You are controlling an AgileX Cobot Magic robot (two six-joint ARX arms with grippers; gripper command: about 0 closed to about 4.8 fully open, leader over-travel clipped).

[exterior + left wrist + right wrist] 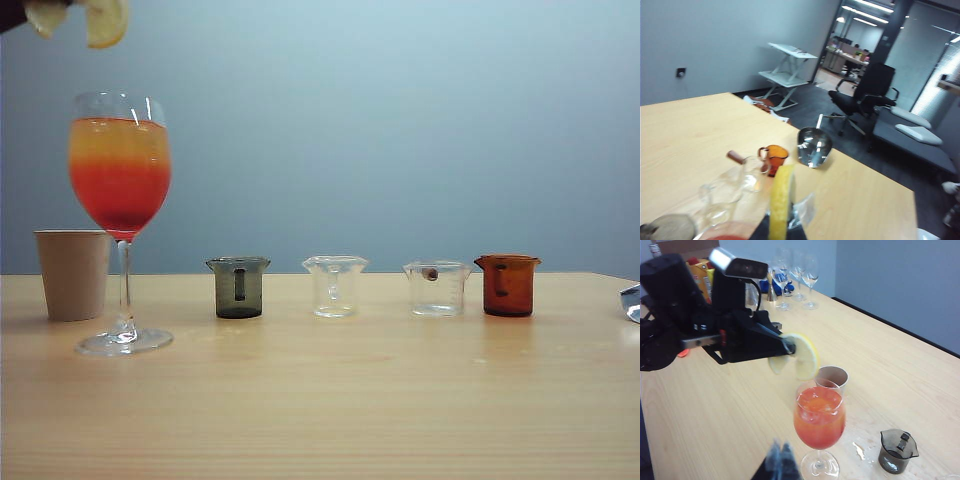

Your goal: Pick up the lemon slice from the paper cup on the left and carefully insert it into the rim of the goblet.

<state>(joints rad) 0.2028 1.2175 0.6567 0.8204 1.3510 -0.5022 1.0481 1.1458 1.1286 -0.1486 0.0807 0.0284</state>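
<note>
From the exterior view, the lemon slice — thin, pale yellow — is hanging above the glossy, stemmed goblet, beside the matte tan paper cup. In the left wrist view, the left gripper is pinching it edge-on. In the right wrist view, the right gripper is showing blurred tips (seemingly pressed together).

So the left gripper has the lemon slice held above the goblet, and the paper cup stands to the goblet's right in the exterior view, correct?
Not quite. The left gripper does hold the lemon slice above the goblet, but the exterior view shows the paper cup standing to the goblet's left, not its right.
</note>
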